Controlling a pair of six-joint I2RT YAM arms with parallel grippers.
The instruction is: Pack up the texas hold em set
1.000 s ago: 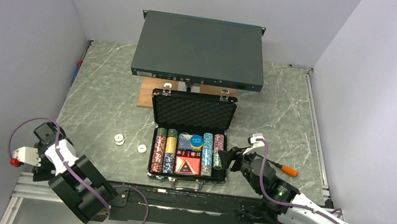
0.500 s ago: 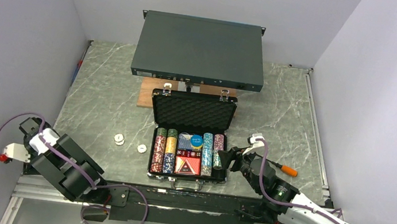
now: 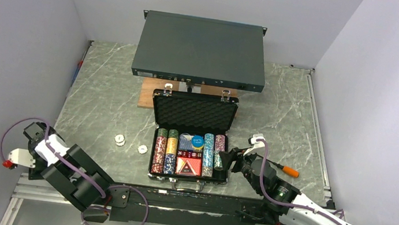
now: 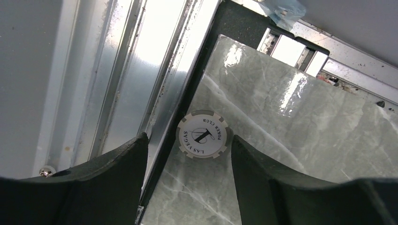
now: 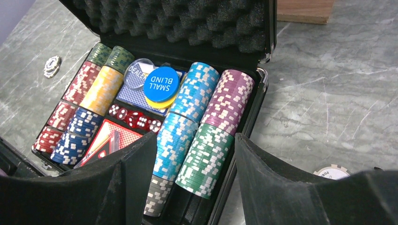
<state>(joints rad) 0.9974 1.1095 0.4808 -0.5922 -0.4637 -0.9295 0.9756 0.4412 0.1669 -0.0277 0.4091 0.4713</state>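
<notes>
Black briefcase (image 3: 194,112) is sitting open, white chips (image 3: 120,138) lying loose left of it. Left wrist: left gripper (image 4: 190,150) is straddling a stray chip (image 4: 202,135) on the table (image 4: 291,108) rim, jaws apart and probably needing to close next. Right wrist: right gripper (image 5: 195,140) is hovering open and empty over the chip rows (image 5: 202,117).

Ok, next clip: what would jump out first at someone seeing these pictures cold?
The open black briefcase at the table's near middle, packed with colourful chip rows, draws the eye first, with the big dark grey rack box behind it. Next comes the left end effector at the table's near-left edge, a lone white Las Vegas chip showing between its open jaws.
</notes>
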